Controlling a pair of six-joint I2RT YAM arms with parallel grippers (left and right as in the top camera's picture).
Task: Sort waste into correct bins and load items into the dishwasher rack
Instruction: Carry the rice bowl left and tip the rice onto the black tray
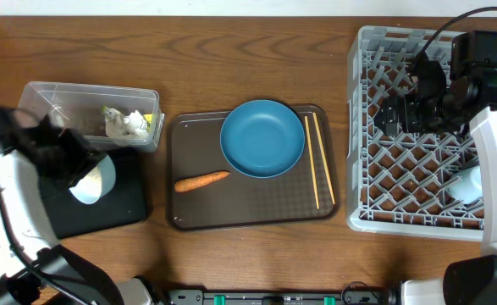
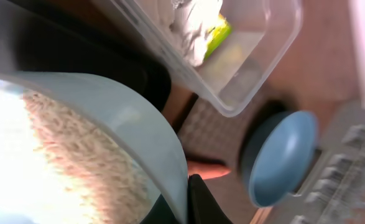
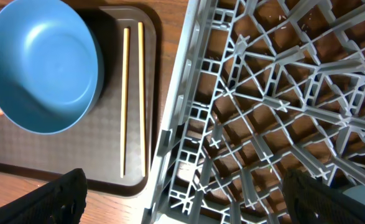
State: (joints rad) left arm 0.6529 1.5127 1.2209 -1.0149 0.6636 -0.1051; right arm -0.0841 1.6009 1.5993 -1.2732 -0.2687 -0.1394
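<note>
Pale bowl [image 1: 93, 180] over black tray [image 1: 128, 202]

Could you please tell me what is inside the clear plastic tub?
Crumpled white napkins and a yellow-green wrapper lie at the clear tub's right end. Anything beneath them is covered, and the left arm hides part of its other end.

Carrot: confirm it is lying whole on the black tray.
Not right. The carrot lies whole on the brown serving tray, beside the blue plate, not on the black tray. The overhead view shows it.
</note>
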